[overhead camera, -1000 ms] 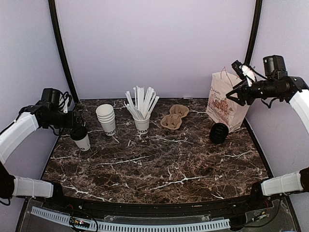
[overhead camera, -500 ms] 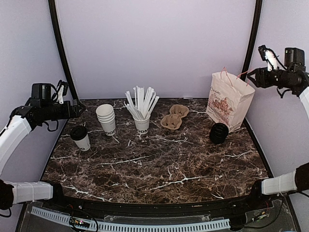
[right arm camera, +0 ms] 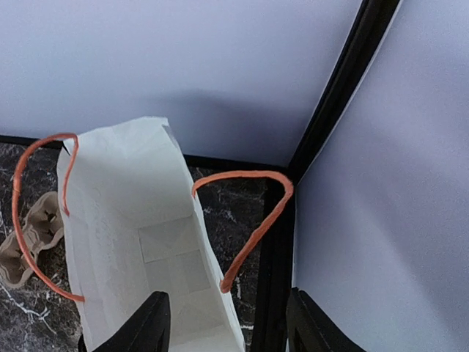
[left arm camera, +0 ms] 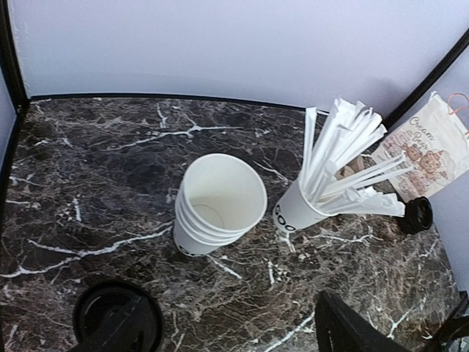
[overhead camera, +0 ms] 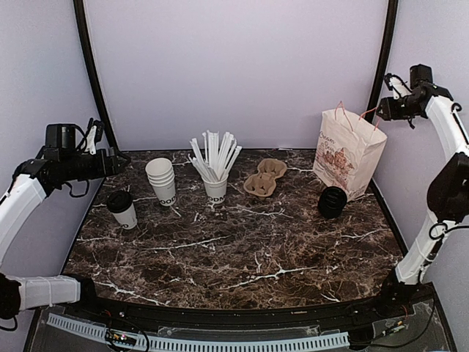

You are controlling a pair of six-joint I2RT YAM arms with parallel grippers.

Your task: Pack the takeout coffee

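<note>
Status: packing not begun. The coffee cup point(overhead camera: 123, 209), lid on, stands upright near the left edge of the table point(overhead camera: 242, 249), well apart from the paper bag point(overhead camera: 349, 152) at the far right. The bag stands open, and the right wrist view shows its inside empty. The left claw point(overhead camera: 110, 163) hovers above and behind the cup, jaws apart, gripping nothing. The right claw point(overhead camera: 384, 110) hangs above the bag mouth, jaws apart, empty. Remaining, in my judgement: grasp the cup, carry it across, lower it into the bag

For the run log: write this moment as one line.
coffee: standing on table, unpacked | left jaws: open, empty, near coffee | right jaws: open, over bag | bag: upright, empty
</note>
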